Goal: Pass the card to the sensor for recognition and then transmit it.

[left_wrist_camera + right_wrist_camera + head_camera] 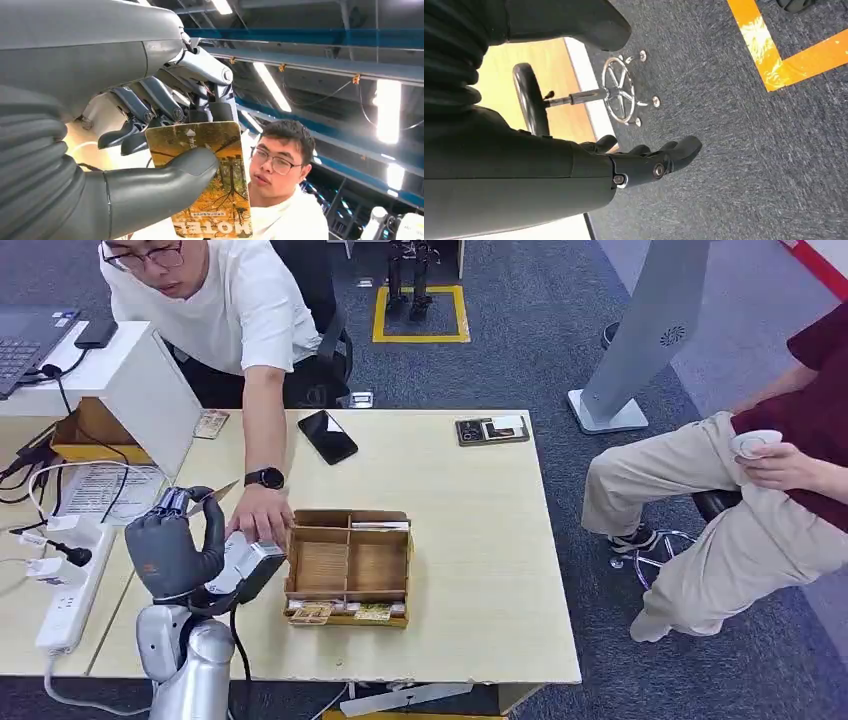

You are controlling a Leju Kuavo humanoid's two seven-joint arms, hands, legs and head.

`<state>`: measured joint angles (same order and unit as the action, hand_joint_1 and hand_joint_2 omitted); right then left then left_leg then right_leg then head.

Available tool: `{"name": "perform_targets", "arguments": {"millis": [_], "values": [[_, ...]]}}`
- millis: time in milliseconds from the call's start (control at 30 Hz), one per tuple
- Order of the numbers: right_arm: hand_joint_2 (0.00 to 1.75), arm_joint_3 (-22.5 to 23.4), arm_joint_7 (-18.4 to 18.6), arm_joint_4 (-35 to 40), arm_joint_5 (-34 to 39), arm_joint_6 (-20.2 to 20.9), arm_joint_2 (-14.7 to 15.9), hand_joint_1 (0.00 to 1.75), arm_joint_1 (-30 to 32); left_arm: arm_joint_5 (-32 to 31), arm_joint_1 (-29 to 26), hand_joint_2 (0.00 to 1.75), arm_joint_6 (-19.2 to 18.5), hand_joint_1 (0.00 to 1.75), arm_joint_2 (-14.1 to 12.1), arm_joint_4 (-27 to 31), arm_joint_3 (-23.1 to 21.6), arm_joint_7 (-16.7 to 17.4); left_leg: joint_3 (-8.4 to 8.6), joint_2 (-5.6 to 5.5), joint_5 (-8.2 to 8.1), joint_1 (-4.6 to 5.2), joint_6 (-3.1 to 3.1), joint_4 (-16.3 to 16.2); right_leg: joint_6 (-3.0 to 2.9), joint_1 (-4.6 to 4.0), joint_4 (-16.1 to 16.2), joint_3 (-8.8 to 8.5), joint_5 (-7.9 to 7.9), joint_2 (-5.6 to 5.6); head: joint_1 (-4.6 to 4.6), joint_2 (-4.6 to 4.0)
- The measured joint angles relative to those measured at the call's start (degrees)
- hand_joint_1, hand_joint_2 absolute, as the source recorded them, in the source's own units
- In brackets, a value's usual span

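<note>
Brown compartmented cardboard tray (348, 566) before me on the pale wooden table (470, 540), black phone (327, 436) farther off, white power strip (72, 590) left, person in white shirt (225, 305) leaning in

Card partly covered by the robot's left hand, with HOTEL in large print.

In the left wrist view, the left hand (150, 145) pinches the card (210, 185); its thumb covers the card's near edge, its fingers (165, 102) lie behind the far end, and the picture's edge lies just below the lettering. The small cards (345, 613) in the tray (348, 565) beside the hand are illegible.
</note>
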<state>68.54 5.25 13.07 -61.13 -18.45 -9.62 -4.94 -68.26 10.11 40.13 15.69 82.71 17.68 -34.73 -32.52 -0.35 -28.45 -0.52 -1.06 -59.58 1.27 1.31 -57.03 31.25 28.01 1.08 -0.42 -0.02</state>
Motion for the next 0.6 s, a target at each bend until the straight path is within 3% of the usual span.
{"name": "perform_targets", "arguments": {"millis": [600], "values": [[1.75,-0.20,0.04,0.00,0.00,-0.02,0.17,0.00,0.01,-0.48,0.35,1.75,0.02,1.75,0.04,-1.82,0.00,0.50,-0.01,0.02,0.00,0.00,0.00,0.00,0.00,0.00,0.00,0.01,0.00,0.00,0.00,0.00]]}}
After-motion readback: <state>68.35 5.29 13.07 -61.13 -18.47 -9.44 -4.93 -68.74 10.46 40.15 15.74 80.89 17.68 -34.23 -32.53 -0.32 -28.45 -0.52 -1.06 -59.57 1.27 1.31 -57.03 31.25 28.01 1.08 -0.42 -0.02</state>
